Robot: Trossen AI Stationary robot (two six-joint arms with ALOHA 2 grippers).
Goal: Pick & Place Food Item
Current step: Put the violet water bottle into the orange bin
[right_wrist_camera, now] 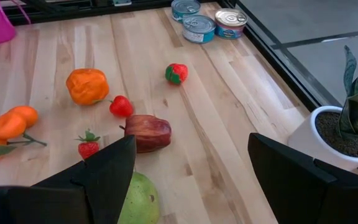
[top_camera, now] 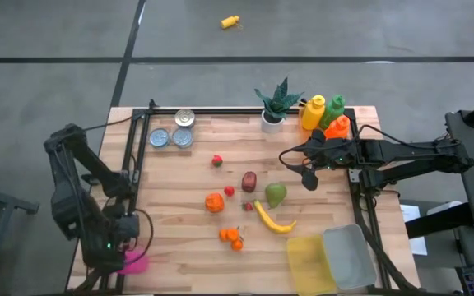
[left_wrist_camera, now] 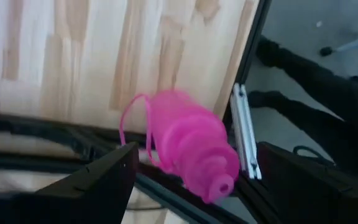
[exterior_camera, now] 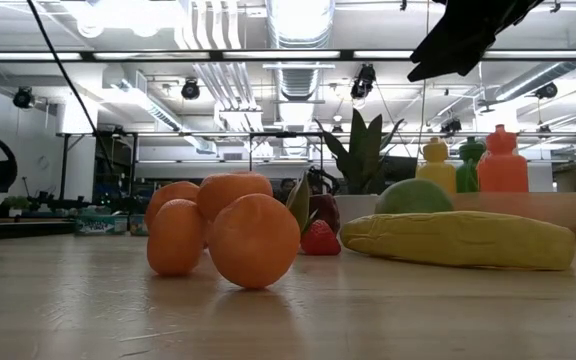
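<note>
Toy food lies mid-table: an orange pepper (top_camera: 214,202), tangerines (top_camera: 233,238), a yellow banana, a green pear (top_camera: 276,194), a dark red apple (top_camera: 248,181) and strawberries (top_camera: 217,160). My right gripper (top_camera: 307,174) hangs open above the table just right of the pear (right_wrist_camera: 138,199), touching nothing. My left gripper (top_camera: 126,240) is open over the table's near left corner. A pink bottle (left_wrist_camera: 191,146) stands upright there, showing between the fingers without touching them.
Several tins (top_camera: 177,131) stand at the far left. A potted plant (top_camera: 274,108) and yellow, green and orange bottles (top_camera: 325,115) stand at the far right. A yellow and a clear container (top_camera: 332,259) sit at the near right. Black frame rails (top_camera: 134,164) edge the table.
</note>
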